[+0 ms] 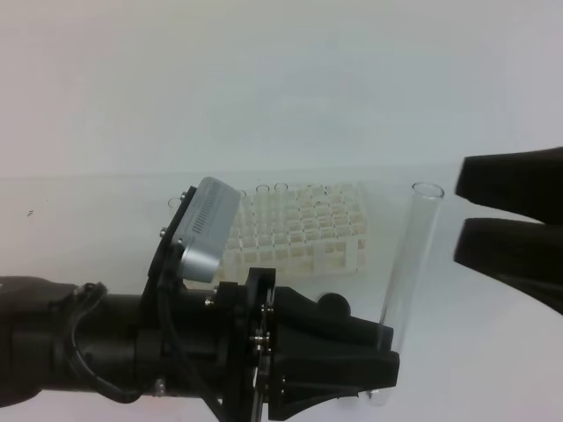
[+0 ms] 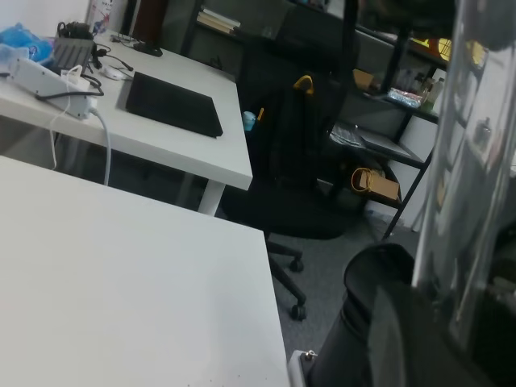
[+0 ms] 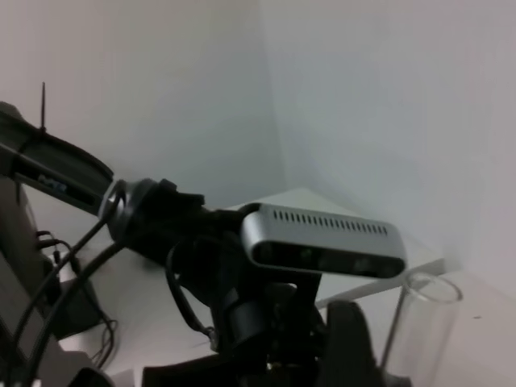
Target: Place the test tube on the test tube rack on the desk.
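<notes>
Three views, quick rundown. Overhead: clear glass test tube (image 1: 406,281) upright, clamped low in left gripper (image 1: 380,365), probably for handover; right gripper (image 1: 464,214) gaping beside its mouth; white lattice rack (image 1: 303,233) behind. Left wrist: tube blurred close. Right wrist: rim and upper body.

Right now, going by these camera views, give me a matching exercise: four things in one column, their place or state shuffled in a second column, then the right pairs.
Things:
1. clear glass test tube
2. white plastic lattice test tube rack
3. left black claw
4. right black claw

Places or states:
A. open, beside the tube's rimmed mouth
B. standing on the plain white desk behind the left arm
C. held nearly upright, mouth up
D. shut on the tube's lower part

Pairs: 1-C, 2-B, 3-D, 4-A
</notes>
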Available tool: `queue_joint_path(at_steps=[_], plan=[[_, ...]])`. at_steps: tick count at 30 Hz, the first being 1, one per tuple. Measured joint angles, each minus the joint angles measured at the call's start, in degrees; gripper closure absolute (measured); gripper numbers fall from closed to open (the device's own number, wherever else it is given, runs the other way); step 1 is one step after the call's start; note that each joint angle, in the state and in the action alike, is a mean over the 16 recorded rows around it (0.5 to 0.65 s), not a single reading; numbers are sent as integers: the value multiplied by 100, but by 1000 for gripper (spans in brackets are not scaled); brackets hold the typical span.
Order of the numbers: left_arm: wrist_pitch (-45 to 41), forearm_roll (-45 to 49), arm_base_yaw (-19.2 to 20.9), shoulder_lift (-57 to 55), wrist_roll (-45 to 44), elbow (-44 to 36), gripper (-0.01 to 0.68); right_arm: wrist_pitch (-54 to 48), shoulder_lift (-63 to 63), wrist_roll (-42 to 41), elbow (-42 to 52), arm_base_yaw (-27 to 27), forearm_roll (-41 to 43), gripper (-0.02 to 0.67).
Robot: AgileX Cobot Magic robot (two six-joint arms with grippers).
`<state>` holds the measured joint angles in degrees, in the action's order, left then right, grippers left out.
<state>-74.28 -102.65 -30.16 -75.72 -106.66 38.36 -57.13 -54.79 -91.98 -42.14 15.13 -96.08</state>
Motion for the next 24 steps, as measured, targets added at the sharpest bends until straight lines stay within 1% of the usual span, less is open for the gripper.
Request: queue_joint_path(at_steps=[2, 4, 6, 8, 14, 21, 24], plan=[[-9, 0, 0, 0, 1, 0, 673, -83, -201, 0, -133, 72, -2, 230], [-8, 0, 0, 0, 3, 0, 673, -152, -386, 0, -240, 156, -3, 211], [-6, 0, 0, 0, 4, 0, 673, -206, -552, -1, -323, 249, -3, 206], [-6, 0, 0, 0, 5, 0, 673, -238, -695, -8, -386, 344, -3, 219], [-11, 0, 0, 0, 18, 0, 673, -287, -1014, -74, -476, 558, -16, 335], [-39, 0, 0, 0, 46, 0, 673, -341, -1188, -169, -514, 644, -45, 476], [-50, 0, 0, 0, 75, 0, 670, -366, -1211, -203, -517, 648, -59, 519]])
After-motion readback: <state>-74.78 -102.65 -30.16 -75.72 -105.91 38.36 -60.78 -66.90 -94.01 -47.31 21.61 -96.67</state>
